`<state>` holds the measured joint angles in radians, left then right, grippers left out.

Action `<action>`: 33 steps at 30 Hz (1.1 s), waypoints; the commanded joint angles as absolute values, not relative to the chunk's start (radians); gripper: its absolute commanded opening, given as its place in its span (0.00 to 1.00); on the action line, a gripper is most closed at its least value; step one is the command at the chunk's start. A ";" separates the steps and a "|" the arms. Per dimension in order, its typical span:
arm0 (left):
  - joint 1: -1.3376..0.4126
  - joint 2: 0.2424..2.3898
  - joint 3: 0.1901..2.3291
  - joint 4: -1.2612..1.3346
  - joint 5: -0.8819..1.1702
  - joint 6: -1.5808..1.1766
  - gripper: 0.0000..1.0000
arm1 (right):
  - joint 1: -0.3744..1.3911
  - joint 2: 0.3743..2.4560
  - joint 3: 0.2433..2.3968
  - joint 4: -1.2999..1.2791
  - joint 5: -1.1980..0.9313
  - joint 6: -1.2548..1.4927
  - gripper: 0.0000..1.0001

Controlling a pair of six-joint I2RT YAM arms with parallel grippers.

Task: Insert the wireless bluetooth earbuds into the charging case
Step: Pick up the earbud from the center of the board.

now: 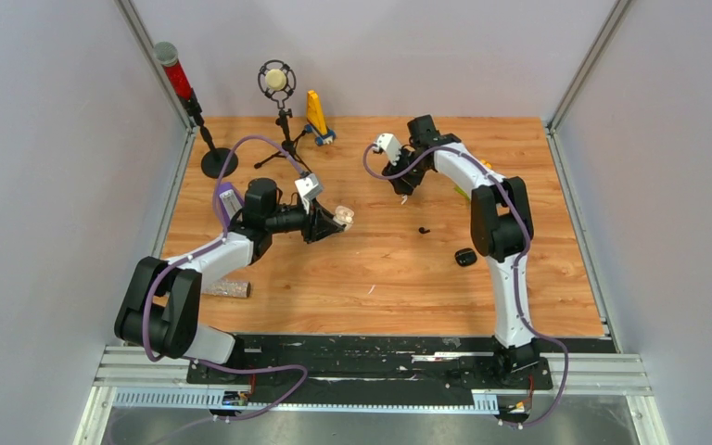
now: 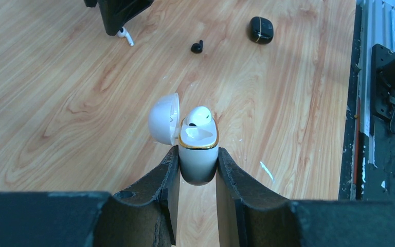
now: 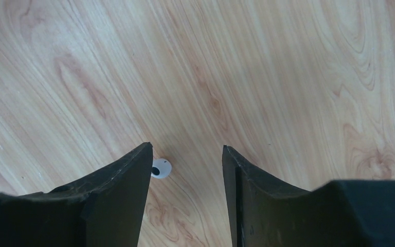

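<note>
My left gripper is shut on the white charging case, lid open to the back, held above the table. One white earbud sits in the case. My right gripper is open, low over the table at the back. A second white earbud lies by its left finger, partly hidden; it also shows in the left wrist view. A black earbud lies loose on the table. A closed black case lies to the right.
A microphone on a tripod, a red-topped stand and a yellow object stand at the back left. A glittery tube lies near the left arm. A thin white sliver lies on the wood. Grey walls enclose the table.
</note>
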<state>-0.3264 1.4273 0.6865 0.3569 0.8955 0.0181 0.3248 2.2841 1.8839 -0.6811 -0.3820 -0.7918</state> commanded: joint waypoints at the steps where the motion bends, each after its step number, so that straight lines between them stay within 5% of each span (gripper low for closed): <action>1: -0.325 1.412 0.682 0.393 0.900 0.048 0.21 | 0.356 2.315 2.013 -0.790 -0.284 -0.703 0.54; 33: -0.325 1.394 0.667 0.414 0.907 0.047 0.21 | 0.423 2.464 2.250 -1.062 -0.009 -0.572 0.44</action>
<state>-0.3264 1.4269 0.6682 0.3645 0.8963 0.0315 0.4236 2.4557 2.2002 -1.0355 -0.0322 -0.5999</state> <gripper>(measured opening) 0.344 0.453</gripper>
